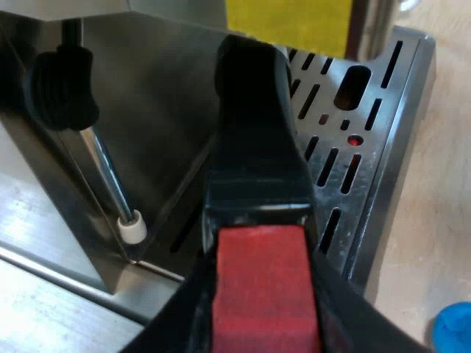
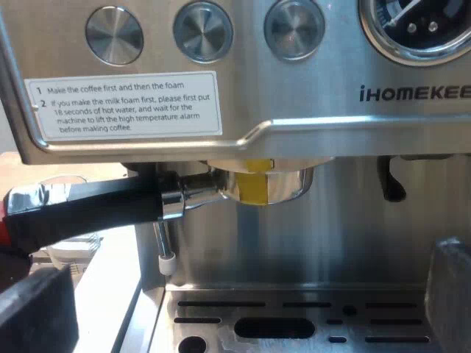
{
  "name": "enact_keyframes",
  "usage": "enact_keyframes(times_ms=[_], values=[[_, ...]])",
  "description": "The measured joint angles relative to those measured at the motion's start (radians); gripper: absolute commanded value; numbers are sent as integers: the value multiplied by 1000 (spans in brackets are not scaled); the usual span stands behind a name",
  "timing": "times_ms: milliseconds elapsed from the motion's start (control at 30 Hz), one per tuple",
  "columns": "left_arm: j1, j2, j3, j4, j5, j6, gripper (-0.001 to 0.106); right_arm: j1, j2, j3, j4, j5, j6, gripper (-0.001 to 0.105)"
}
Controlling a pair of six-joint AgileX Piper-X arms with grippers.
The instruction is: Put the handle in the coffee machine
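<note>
**Espresso machine** point(image 2: 309, 243), one: standing on the worktop point(image 1: 441, 220) and carrying three round metal buttons point(image 2: 202, 29) in a row beside one dial gauge point(image 2: 419, 26). One printed instruction label point(image 2: 125, 103) is sitting just below the buttons.

**Drip tray** point(image 2: 221, 303), one: slotted metal, lying at the machine's foot.

**Steam wand** point(image 1: 110, 180), one: hanging down beside the tray with a white tip, under one black ribbed knob point(image 1: 59, 88).

**Holder** point(image 2: 268, 184), one: its metal basket, marked with a yellow patch, is sitting up under the brew head at the machine's front, above the drip tray.

**Handle** point(image 1: 254, 147), one: running out sideways from the basket, past the steam wand, and ending in one red end point(image 1: 261, 265).

**Left tool** point(image 1: 261, 316), one: pinching the handle at the red end. One black finger is pressing on each side, so the handle is reaching straight away from this tool toward the basket.

**Right tool** point(image 2: 243, 316), one: facing the machine's front over the drip tray, below the holder and well apart from it. Its two fingers are spread wide and gripping nothing.

**Blue object** point(image 1: 452, 331), one: resting on the worktop near the tray's corner, too little of it in sight to say what it is.
</note>
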Motion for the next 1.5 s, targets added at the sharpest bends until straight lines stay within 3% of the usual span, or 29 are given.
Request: enact_keyframes(times_ms=[100, 933, 1367, 1433, 1500], values=[[0, 0, 1, 16, 44, -9, 1, 0, 0, 0, 0, 0, 0, 98], [0, 0, -2, 15, 46, 1, 1, -1, 0, 0, 0, 2, 0, 98], [0, 0, -2, 15, 44, 1, 1, -19, 5, 0, 0, -49, 0, 98], [0, 0, -2, 15, 44, 1, 1, -36, 13, 0, -2, -49, 0, 94], [0, 0, -2, 15, 44, 1, 1, -63, 28, 0, -2, -49, 0, 79]])
